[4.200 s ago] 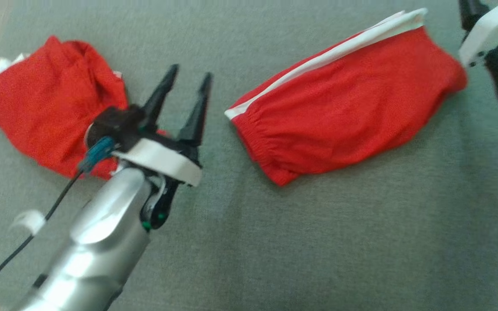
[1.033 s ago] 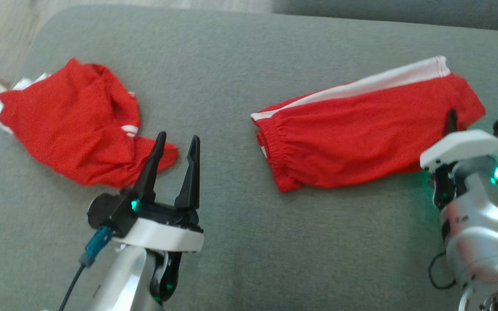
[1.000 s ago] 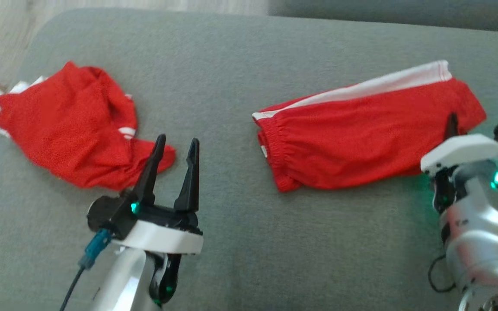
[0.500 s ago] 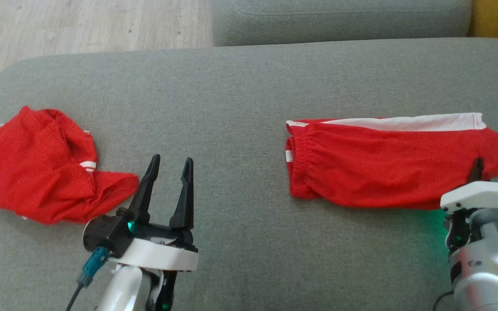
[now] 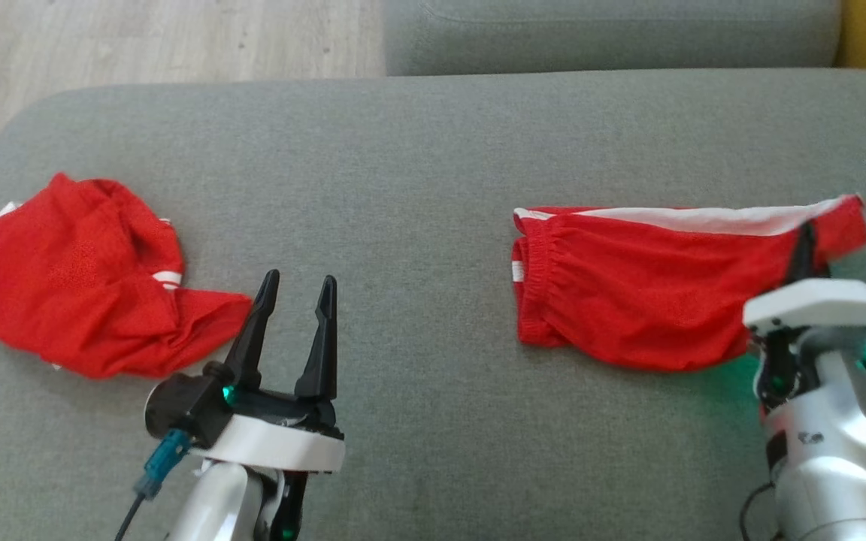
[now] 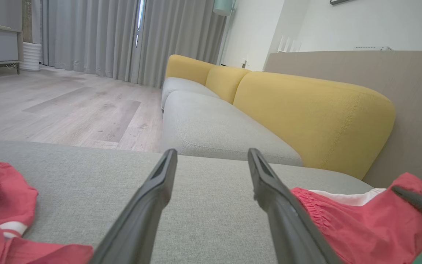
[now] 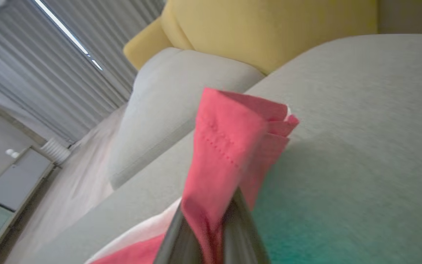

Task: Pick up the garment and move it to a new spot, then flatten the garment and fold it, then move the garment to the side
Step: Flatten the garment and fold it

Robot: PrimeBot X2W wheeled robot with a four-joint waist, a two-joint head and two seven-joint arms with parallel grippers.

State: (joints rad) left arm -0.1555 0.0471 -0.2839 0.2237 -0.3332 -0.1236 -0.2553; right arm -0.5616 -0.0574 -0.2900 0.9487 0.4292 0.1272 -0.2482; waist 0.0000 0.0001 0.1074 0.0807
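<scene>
The right gripper (image 5: 806, 239) has its two dark fingers pinched tight on the hemmed corner of the folded red garment (image 5: 628, 300), raising that end into a soft peak. The rest, a mesh-like cloth with a white side stripe and gathered elastic waistband, lies on the right of the grey woven sofa cushion (image 5: 418, 150). The left gripper (image 5: 296, 289) hovers empty, fingers spread wide, just beside a crumpled red heap (image 5: 72, 285) on the cushion's left.
</scene>
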